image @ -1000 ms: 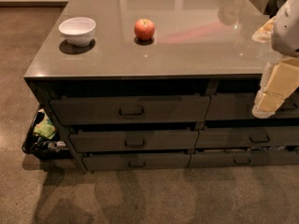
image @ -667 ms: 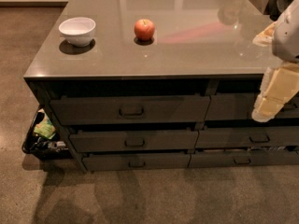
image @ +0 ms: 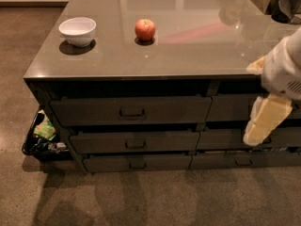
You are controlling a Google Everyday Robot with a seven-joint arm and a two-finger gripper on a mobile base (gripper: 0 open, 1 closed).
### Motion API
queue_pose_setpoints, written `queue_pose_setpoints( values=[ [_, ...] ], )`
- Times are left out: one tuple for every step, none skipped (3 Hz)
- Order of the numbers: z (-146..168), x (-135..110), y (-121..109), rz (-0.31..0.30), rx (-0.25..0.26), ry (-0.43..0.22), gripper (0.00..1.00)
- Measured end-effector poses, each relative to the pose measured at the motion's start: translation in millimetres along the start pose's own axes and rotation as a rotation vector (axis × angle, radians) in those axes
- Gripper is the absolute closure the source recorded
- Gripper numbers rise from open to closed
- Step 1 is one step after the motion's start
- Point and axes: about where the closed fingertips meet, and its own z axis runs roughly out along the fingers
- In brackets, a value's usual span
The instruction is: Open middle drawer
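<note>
camera view: looks down across a glossy grey bench (image: 197,55) at two columns of drawers on its near face.
gripper: the cream gripper (image: 266,122) hangs at the right edge, below the bench top and in front of the right column of drawers. it is fully open. nothing is seen held. contact with the drawer fronts behind it cannot be judged.
middle drawer: the middle drawer (image: 108,142) sits in the left column, between the taller top drawer (image: 94,111) and the thin bottom drawer (image: 113,164). its loop handle (image: 135,145) is at the centre of the front, well apart from the gripper, to the gripper's left.
edges: bench top overhangs the drawers, casting a dark band above the top row.
open room: bare brown floor (image: 141,197) lies in front of the left column.
bench top: white bowl (image: 77,31) near the left edge, red apple (image: 145,29) to its right, the two apart.
floor, left: a dark bin (image: 33,149) with green items stands against the bench corner, partly tucked under.
hidden or cut off: right column of drawers (image: 225,108) runs out of view and is partly covered by the gripper. dark objects at the far right corner (image: 282,4) are hard to make out.
</note>
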Motion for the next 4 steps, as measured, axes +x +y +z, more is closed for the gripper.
queue_pose_setpoints(
  values=[
    [41.2,14.2,15.1,0.03,-0.041,0.008,0.0],
    [79.8,31.7,28.5,0.083,-0.072,0.01,0.0],
    [113.7,49.5,38.9,0.133,-0.078,0.027,0.0],
    [145.4,62.7,46.2,0.176,0.002,0.069,0.0]
  ],
)
